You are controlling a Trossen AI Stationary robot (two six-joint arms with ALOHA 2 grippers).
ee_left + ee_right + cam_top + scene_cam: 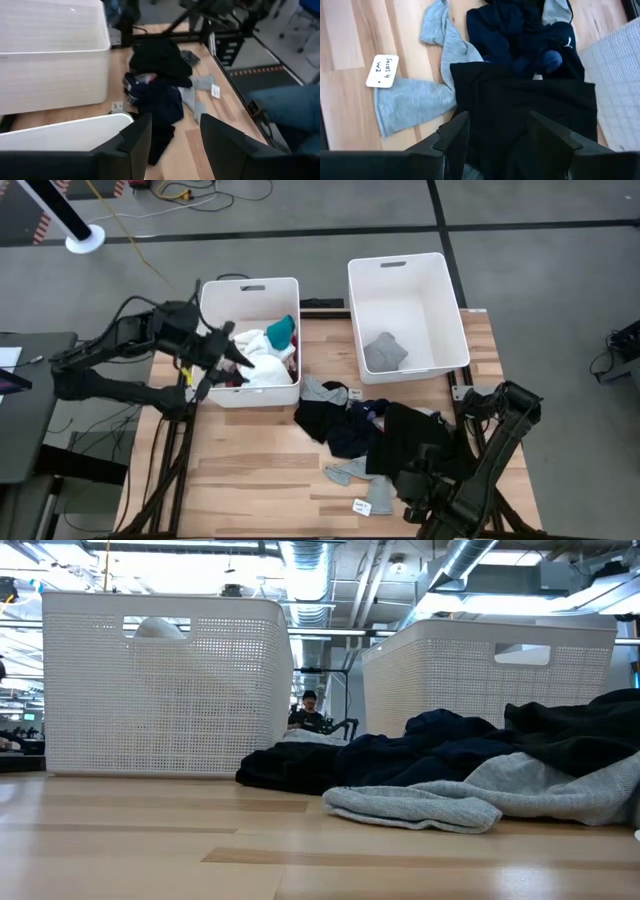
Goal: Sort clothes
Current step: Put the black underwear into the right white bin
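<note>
Clothes [355, 425] lie heaped on the wooden worktop [250, 470] in front of two white bins: black and navy pieces tangled together, grey ones poking out at the edges. A paper tag [383, 71] rests on the wood beside a grey garment [412, 100]; the handwriting on it looks like "Socks 4" over "w2", though I can't be sure of every letter. A small white logo [566, 42] shows on the navy piece [520, 30], too small to read as a brand. Another paper tag [216, 91] sits by the grey fabric near the bins, its writing unreadable.

The left bin [215, 300] holds white, teal and maroon fabric, and the left tool [222, 358] hangs over its near rim with its fingers spread and nothing between them. The right bin [455, 310] holds a single grey piece [384, 352].

The right tool [492, 145] is at the black garment [520, 110] at the near right of the pile, fingers spread apart over the dark cloth; whether they touch it I can't tell.

Beyond the bins, a person [308, 712] sits far back in the room.
</note>
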